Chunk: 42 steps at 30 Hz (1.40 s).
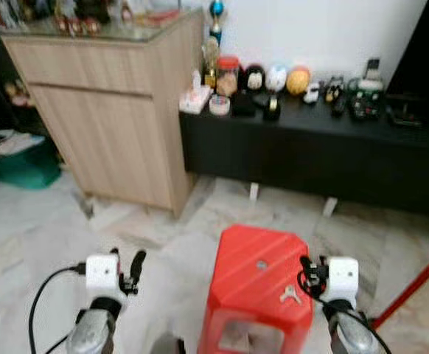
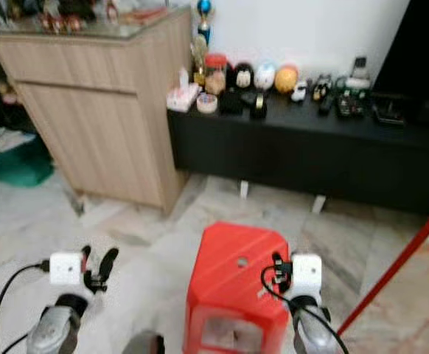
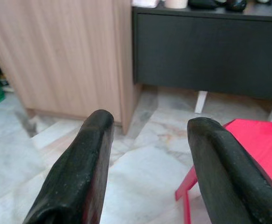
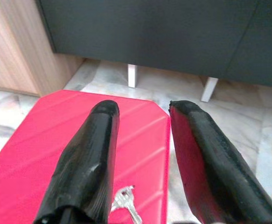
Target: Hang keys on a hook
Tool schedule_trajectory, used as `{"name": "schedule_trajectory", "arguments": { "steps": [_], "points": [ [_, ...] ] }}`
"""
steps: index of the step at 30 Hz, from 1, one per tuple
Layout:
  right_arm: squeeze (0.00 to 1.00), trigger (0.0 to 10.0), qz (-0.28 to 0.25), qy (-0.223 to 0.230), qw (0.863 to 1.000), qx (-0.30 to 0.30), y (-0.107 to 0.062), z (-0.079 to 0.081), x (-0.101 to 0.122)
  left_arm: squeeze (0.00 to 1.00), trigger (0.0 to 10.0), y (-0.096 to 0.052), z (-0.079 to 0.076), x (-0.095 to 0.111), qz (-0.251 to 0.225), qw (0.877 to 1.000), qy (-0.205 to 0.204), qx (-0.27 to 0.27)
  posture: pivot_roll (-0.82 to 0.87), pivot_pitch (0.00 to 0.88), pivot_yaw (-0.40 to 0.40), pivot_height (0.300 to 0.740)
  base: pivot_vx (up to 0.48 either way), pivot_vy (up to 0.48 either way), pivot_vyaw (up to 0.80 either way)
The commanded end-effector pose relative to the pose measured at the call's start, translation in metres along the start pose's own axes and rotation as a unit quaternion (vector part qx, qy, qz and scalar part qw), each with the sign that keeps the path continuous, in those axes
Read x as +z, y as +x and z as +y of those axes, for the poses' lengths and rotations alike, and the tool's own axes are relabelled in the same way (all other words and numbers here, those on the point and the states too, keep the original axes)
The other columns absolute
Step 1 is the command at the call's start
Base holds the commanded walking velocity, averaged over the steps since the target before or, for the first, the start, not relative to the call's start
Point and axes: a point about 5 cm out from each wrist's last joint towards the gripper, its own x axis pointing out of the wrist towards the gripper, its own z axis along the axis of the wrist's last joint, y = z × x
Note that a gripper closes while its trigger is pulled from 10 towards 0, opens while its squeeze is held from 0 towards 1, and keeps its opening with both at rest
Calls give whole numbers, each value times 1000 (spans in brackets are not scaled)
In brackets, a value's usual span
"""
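Observation:
A small silver bunch of keys (image 1: 290, 295) lies flat on top of a red plastic stool (image 1: 255, 284), near its right edge. My right gripper (image 1: 307, 270) hovers open just above and to the right of the keys. In the right wrist view the keys (image 4: 125, 203) show between the bases of the two black fingers (image 4: 91, 154), with nothing held, over the stool (image 4: 42, 140). My left gripper (image 1: 135, 267) is open to the left of the stool, above the marble floor. Its fingers (image 3: 82, 172) hold nothing, and a corner of the stool (image 3: 255, 135) lies beside them.
A light wooden cabinet (image 1: 119, 110) stands at the back left. A low black console (image 1: 318, 151) with several trinkets runs along the wall behind the stool. A green bin (image 1: 24, 164) sits at far left. A red pole (image 1: 413, 287) slants at the right.

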Motion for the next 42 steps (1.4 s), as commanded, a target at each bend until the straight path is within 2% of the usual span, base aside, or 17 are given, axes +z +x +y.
{"name": "schedule_trajectory", "arguments": {
  "steps": [1, 4, 13, 18, 19, 23, 38, 42],
  "points": [
    [0, 10000, 7, -3, 1000, 4, 2, 0, 0, 0, 10000, 2, 0, 0, 1, 1000, -2, -3, 42, 0, -22, 659, 0, 0, 475],
    [0, 10000, 6, 3, 1000, 2, 3, 0, 0, 0, 10000, 2, -1, 0, 2, 1000, -2, -4, 40, 0, -20, 644, 0, 0, 296],
    [0, 10000, -2, 5, 1000, -1, 3, -1, 1, 0, 10000, 4, 0, 0, 0, 1000, -1, -4, 45, 0, -22, 644, 0, 0, 0],
    [0, 10000, 15, 6, 1000, -7, 3, -1, -3, 0, 10000, 4, 3, 1, 1, 1000, 0, -1, 45, 0, -20, 644, 0, 0, 0],
    [0, 10000, 13, 16, 1000, -7, 3, -1, -3, 0, 10000, 4, 3, 1, 2, 1000, 0, 0, 46, 0, -20, 634, 0, 0, 0],
    [0, 10000, 8, 4, 1000, -3, 3, -1, -2, 0, 10000, 4, 4, 1, 2, 1000, 1, 2, 46, 0, -20, 609, 0, 0, 0],
    [0, 10000, 16, 8, 1000, -2, 2, -1, -7, 0, 10000, 3, 6, 0, 5, 1000, 7, 4, 49, 0, -16, 609, 0, 0, 0],
    [0, 10000, 2, 3, 1000, 8, 2, 1, -4, 0, 10000, 5, 5, 2, 3, 1000, 5, 1, 51, 0, -13, 609, 0, 0, 200]
  ]
}}
